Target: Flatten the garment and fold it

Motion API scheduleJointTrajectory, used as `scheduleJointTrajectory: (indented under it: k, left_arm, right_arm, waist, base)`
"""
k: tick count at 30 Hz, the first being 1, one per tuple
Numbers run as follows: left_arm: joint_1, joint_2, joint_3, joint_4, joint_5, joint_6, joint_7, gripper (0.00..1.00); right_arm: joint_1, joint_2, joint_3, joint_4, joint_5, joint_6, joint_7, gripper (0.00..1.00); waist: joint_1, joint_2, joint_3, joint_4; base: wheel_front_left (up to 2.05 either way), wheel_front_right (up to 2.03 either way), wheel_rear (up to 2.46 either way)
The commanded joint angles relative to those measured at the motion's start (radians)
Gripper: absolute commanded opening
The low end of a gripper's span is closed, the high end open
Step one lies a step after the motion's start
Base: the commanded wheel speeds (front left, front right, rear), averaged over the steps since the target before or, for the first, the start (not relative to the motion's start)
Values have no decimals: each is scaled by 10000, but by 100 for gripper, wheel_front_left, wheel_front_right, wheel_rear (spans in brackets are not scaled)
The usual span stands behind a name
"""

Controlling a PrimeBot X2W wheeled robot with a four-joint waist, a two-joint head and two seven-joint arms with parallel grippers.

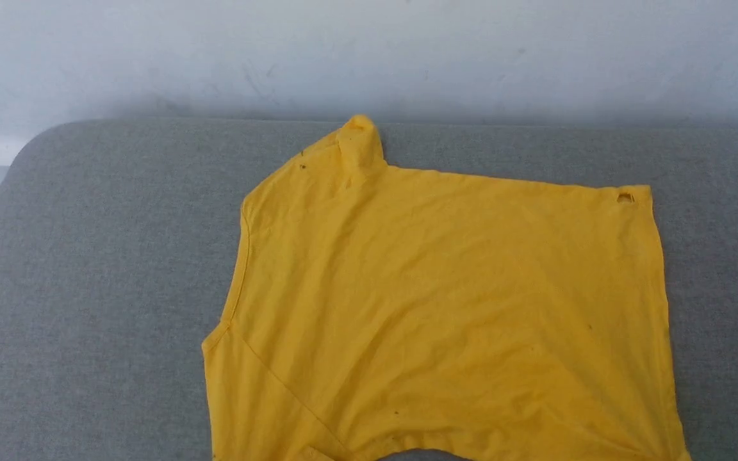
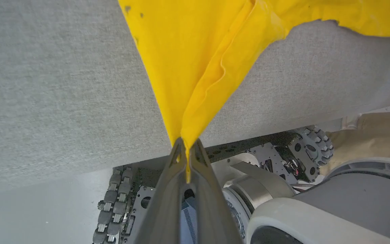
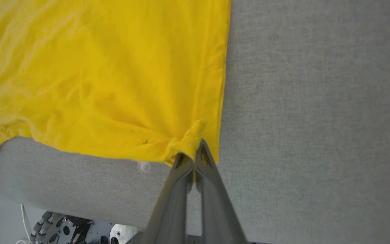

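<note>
The yellow shirt (image 1: 446,307) lies spread on the grey table (image 1: 119,256), toward its near edge. The left gripper (image 2: 187,146) pinches the near left corner. The right gripper (image 3: 193,156) pinches the near right corner. Both squeeze tight, probably to pull the cloth flat before folding.

Garment (image 1: 446,301) — matt creased yellow cloth; table (image 1: 106,256) — grey coarse woven fabric.

Left gripper (image 2: 188,143): fingers (image 2: 168,189) pinched on a corner of the yellow garment (image 2: 188,61), which stretches taut past the grey surface's (image 2: 46,84) edge, above the wheeled base (image 2: 269,154).
</note>
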Motion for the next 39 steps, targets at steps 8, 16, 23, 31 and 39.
scheduleJointTrajectory:
  k: [8,16,23,31,39]
  left_arm:
    - [751,612,515,-741,-455,279,-164,0]
    - [-115,763,1261,-1084,502,114,-1283,0]
    - [-1870,618,1402,-808,1613,-480,-1733,0]
    - [-3709,-221,1236,302,2603,-1154,-2637,0]
    - [-4937,-1389,563,2234,3044,-1621,-3011,0]
  right_arm:
    - [673,-1,-326,-666,412,-7,386,0]
    - [-105,-125,-405,-830,43,-7,-577,0]
    - [-1328,-447,-318,-674,-287,-7,-1274,0]
    - [-2548,-584,-130,-115,-678,-7,-1872,0]
    - [-3522,-702,569,875,-950,-7,-2217,0]
  waist:
    - [1,0,11,-95]
    - [1,0,332,-128]
    - [1,0,1008,-214]
    - [1,0,1817,-405]
    - [1,0,2512,-473]
  base:
    - [0,0,0]
    - [0,0,0]
    - [0,0,0]
    - [0,0,0]
    - [0,0,0]
